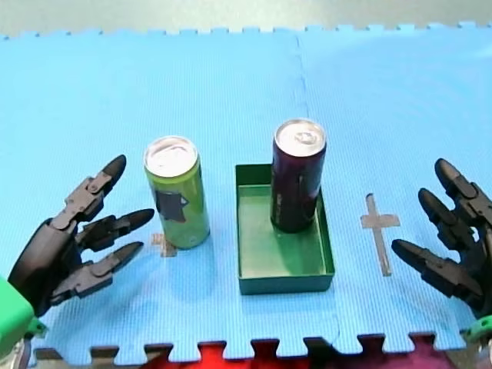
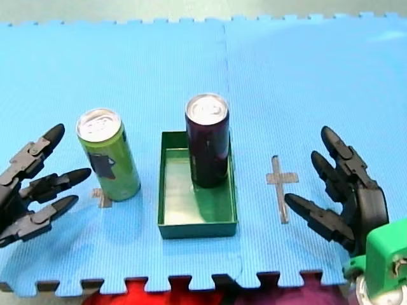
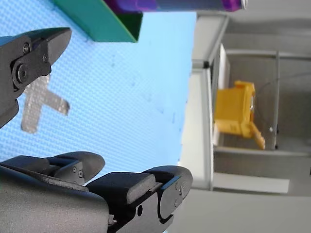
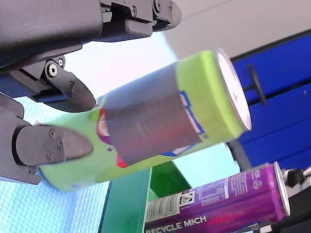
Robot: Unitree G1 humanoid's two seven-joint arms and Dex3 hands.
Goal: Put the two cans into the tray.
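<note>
A green can stands upright on the blue mat, just left of the green tray. A dark purple can stands upright inside the tray at its far end. My left hand hovers a little left of the green can, apart from it and holding nothing. My right hand hovers at the right of the mat, well clear of the tray, also holding nothing. In the second wrist view the green can lies just beyond dark fingers, with the purple can behind it.
A grey tape cross is stuck to the mat between the tray and my right hand. Another tape mark peeks out at the green can's base. The mat's jigsaw front edge runs close below the tray.
</note>
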